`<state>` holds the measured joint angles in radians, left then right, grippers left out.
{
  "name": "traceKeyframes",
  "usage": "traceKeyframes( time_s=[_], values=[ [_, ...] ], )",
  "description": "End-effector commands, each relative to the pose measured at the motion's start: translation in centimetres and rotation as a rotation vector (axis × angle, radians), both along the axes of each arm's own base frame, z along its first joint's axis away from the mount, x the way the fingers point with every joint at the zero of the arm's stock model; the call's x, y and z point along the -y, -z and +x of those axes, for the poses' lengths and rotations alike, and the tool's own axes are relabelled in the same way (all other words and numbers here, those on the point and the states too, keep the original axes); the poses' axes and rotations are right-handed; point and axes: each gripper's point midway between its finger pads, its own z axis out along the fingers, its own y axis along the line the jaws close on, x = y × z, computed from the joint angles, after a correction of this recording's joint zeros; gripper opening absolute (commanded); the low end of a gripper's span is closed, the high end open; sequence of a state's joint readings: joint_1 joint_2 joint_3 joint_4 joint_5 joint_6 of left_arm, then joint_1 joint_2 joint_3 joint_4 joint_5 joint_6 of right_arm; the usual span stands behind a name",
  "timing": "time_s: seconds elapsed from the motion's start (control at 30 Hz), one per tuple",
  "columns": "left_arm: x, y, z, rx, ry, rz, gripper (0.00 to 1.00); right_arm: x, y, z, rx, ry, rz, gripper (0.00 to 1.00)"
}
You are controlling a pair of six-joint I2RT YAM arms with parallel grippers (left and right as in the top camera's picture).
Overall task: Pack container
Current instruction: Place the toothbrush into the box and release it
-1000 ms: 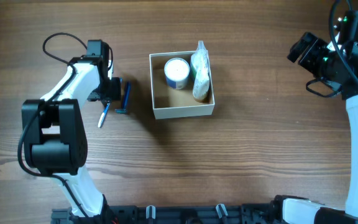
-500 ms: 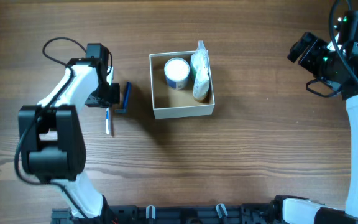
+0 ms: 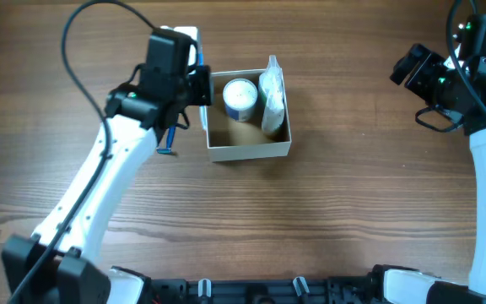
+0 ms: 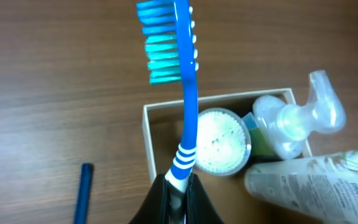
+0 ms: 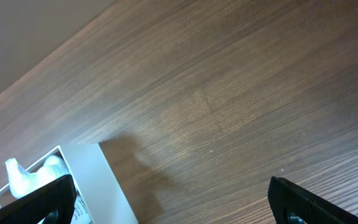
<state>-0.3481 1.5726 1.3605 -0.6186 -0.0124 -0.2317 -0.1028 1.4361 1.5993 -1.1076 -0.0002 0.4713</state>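
The left gripper [image 4: 178, 186] has its fingers [image 4: 160, 202] pressed on the white-striped end of a blue plastic toothbrush [image 4: 189, 93]. In the left wrist view the handle runs up from the fingers, and the turquoise bristles reach past the far wall.

The container, a square shallow cardboard box [image 3: 247, 151] with white outer walls and a tan inside, lies directly under these fingers. In the overhead view the fingers are over its left wall.

Contents of the box:
- a small white round jar [image 4: 219, 142], just beside the handle;
- a clear pump bottle [image 4: 297, 121];
- a white printed tube [image 4: 316, 180].

A blue stick-shaped item [image 3: 169, 140] lies on the brown wooden surface [image 3: 353, 194], left of the box.

The right gripper [image 5: 171, 182] has its fingers spread wide, holding nothing, well apart from the box.
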Motion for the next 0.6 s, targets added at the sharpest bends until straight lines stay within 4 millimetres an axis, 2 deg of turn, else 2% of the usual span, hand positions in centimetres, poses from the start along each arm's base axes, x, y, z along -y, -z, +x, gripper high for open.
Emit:
traceKeyframes(
  time_s=[0.0,0.13,0.23,0.3,0.47,0.5,0.57],
  values=[
    [1.9,3.9,1.5,-0.059,-0.007,-0.014,0.04,-0.1,-0.3,0.2,0.009,-0.003,0.008,1.00],
    [2.9,8.2,1.6,-0.144,0.012,0.020,0.04,-0.1,-0.3,0.2,0.009,-0.002,0.008,1.00],
    [3.3,9.4,1.0,-0.184,0.026,0.029,0.04,-0.1,-0.3,0.2,0.009,-0.003,0.008,1.00],
    [3.1,9.1,0.4,-0.208,-0.011,0.008,0.05,-0.1,-0.3,0.2,0.009,-0.002,0.008,1.00],
    [2.3,6.0,-1.2,-0.197,-0.035,-0.015,0.17,-0.1,-0.3,0.2,0.009,-0.002,0.008,1.00],
    [2.1,5.4,-1.7,-0.197,-0.035,-0.014,0.22,-0.1,-0.3,0.2,0.009,-0.003,0.008,1.00],
    [1.5,4.7,-2.7,-0.208,-0.039,-0.002,0.51,-0.1,-0.3,0.2,0.009,-0.003,0.008,1.00]
  ],
)
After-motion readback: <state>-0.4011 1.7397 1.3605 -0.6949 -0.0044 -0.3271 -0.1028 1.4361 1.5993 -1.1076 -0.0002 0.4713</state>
